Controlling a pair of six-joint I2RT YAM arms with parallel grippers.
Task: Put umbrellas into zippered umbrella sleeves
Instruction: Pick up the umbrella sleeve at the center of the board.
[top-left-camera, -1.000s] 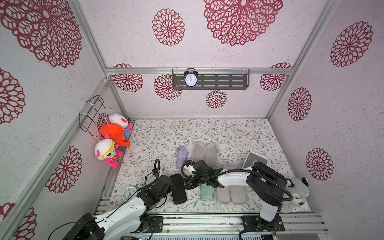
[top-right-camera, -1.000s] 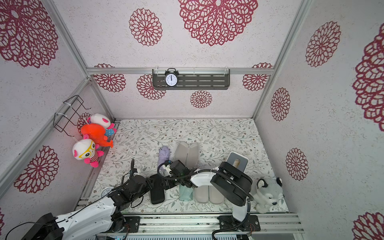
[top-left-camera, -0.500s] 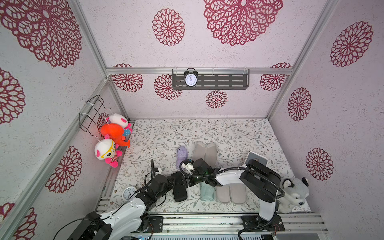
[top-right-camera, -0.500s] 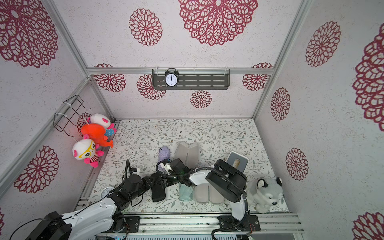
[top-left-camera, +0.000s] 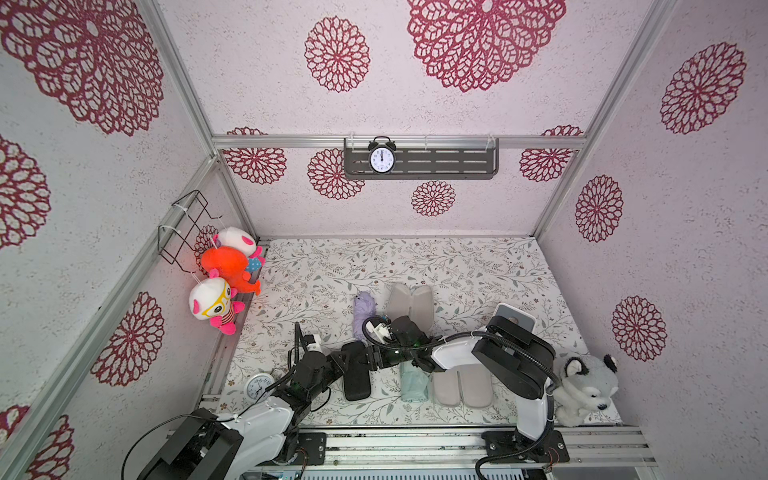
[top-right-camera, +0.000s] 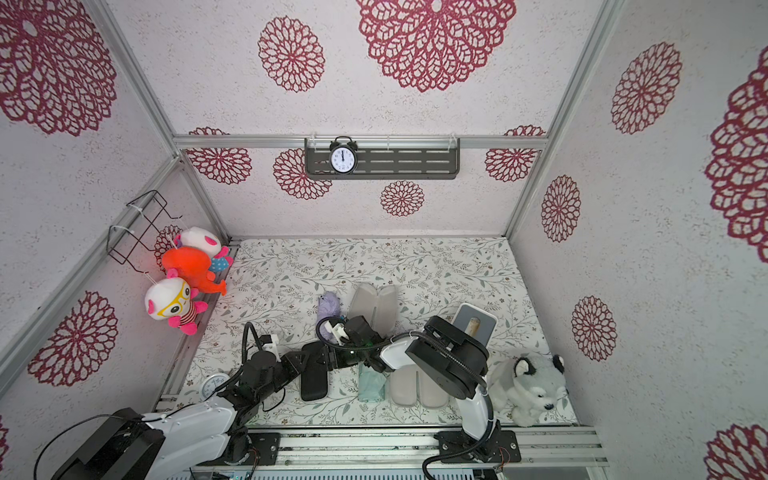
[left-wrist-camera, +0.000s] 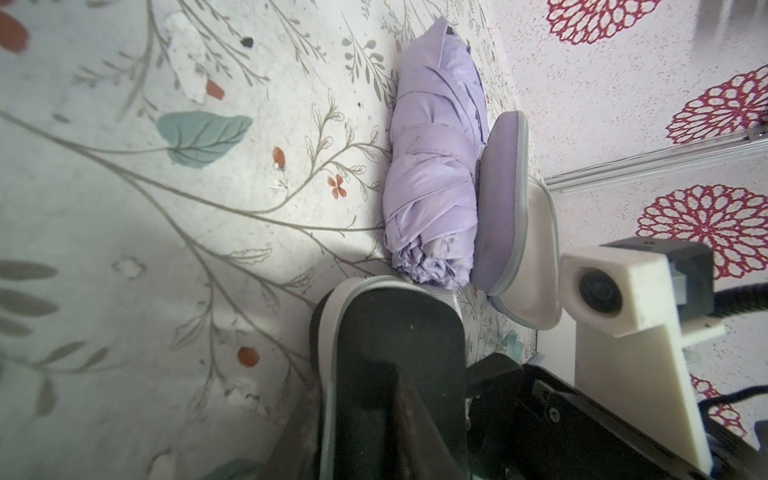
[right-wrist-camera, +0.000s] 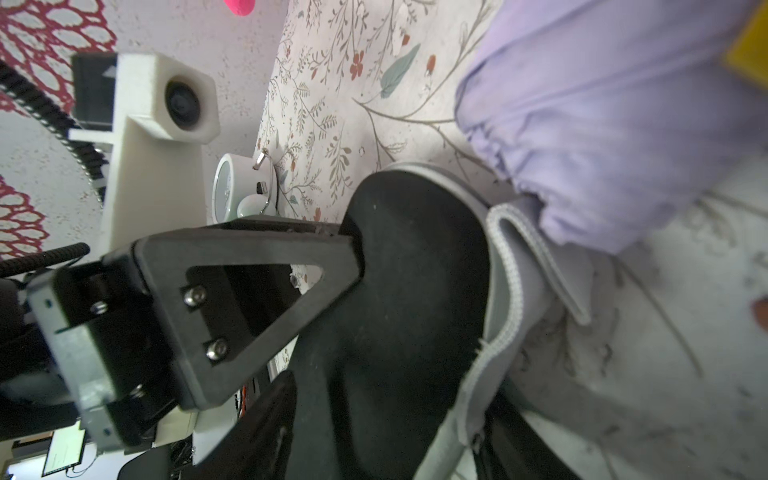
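Floral bench (top-left-camera: 457, 266), lower centre: the left end effector (top-left-camera: 340, 361) clamped the black sleeve (top-left-camera: 357, 386); the right end effector was part open. Any slip might have let the sleeve's loose zip edge gape.

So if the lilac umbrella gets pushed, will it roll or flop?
Probably squashy: the lilac umbrella is a creased fabric bundle. Its rounded shape might roll, but the lilac sleeve beside it would likely block that side.

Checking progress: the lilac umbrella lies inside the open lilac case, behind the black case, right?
No: the lilac umbrella lies on the table beside the open lilac case, not inside it, behind the black case. The left wrist view shows it.
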